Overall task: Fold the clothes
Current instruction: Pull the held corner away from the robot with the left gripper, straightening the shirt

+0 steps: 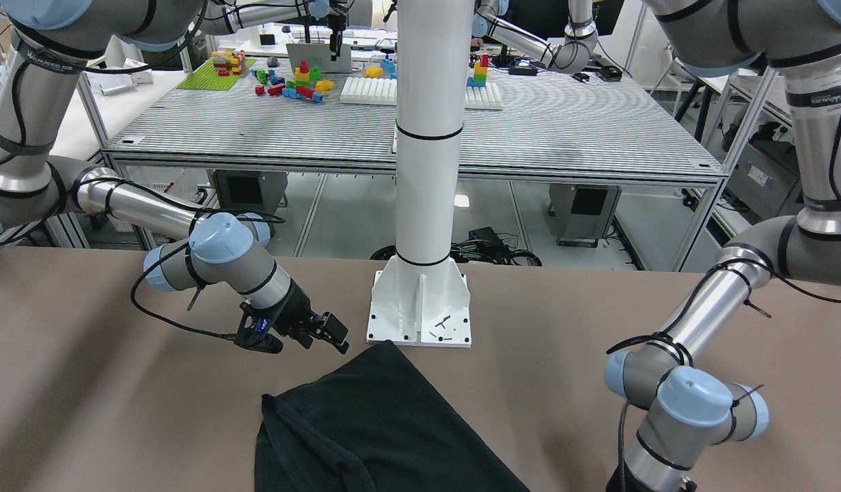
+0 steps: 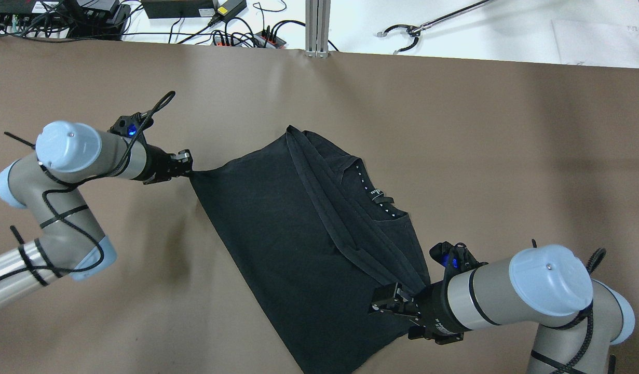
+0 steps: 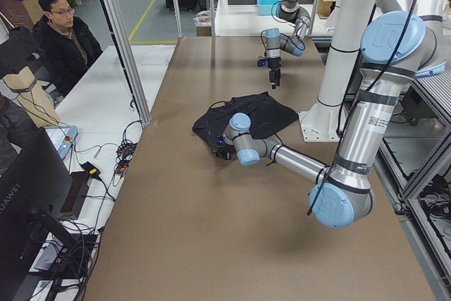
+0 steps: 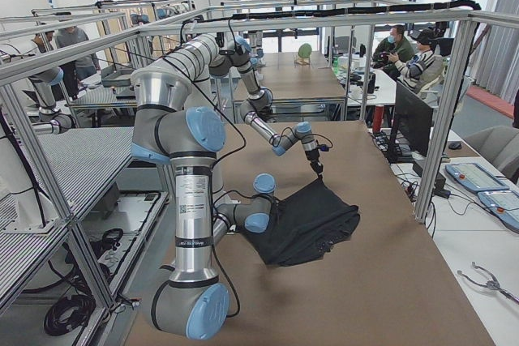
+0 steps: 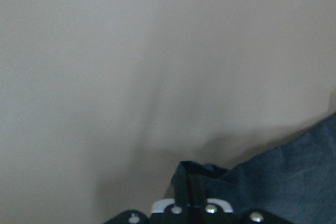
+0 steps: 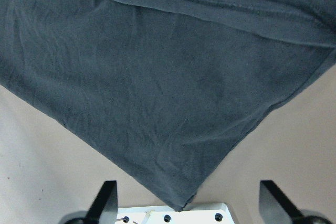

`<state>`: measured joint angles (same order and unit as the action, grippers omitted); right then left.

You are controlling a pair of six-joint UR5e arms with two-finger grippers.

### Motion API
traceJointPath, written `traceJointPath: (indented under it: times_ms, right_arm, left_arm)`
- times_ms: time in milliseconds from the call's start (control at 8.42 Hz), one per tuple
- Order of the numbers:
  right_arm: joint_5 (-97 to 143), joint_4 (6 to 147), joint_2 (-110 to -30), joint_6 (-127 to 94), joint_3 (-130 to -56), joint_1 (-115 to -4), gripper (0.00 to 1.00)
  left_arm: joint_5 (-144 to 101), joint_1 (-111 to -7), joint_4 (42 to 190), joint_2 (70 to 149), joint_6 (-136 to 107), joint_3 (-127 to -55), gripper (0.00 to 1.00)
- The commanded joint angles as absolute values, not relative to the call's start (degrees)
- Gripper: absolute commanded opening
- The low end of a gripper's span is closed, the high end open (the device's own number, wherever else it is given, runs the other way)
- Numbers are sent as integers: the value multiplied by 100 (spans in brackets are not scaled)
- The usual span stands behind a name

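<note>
The left gripper (image 2: 185, 165) is pinched shut on one corner of the black garment (image 2: 277, 234), which is drawn out to a point there. The right gripper (image 2: 382, 304) sits at the garment's opposite side with its fingers (image 6: 107, 200) spread wide. A corner of the cloth lies between them on the brown table (image 2: 480, 130).

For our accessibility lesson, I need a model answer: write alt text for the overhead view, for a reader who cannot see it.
A black garment lies spread diagonally on a brown table. The robot's left pincer is shut on one corner, which is drawn to a point; the right pincer sits open at the opposite edge.
</note>
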<state>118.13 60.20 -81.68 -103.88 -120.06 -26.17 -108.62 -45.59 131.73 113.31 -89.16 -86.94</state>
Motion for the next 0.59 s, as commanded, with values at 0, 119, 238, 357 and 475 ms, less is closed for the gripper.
traceJointPath:
  times_ms: [0, 119, 238, 357, 475]
  right_arm:
    - [11733, 6021, -8156, -10362, -12006, -2821, 95]
    - [11646, 6021, -8156, -10319, -12006, -2830, 95]
    - [11576, 6029, -8165, -10318, -11997, -2830, 95]
    - [11506, 6029, -8165, -10310, -11997, -2830, 95]
    - [11366, 6029, -8156, -10310, -11988, -2821, 95]
  left_arm:
    - [-11004, -5035, 13113, 13448, -8824, -6565, 0]
    - [-10987, -5114, 13122, 14039, -8798, -5800, 0]
    - [-10917, -5176, 13148, 14724, -8763, -4957, 0]
    - [-10638, -5168, 13175, 15322, -8763, -4165, 0]
    - [-10591, -5159, 13192, 15598, -8737, -3827, 0]
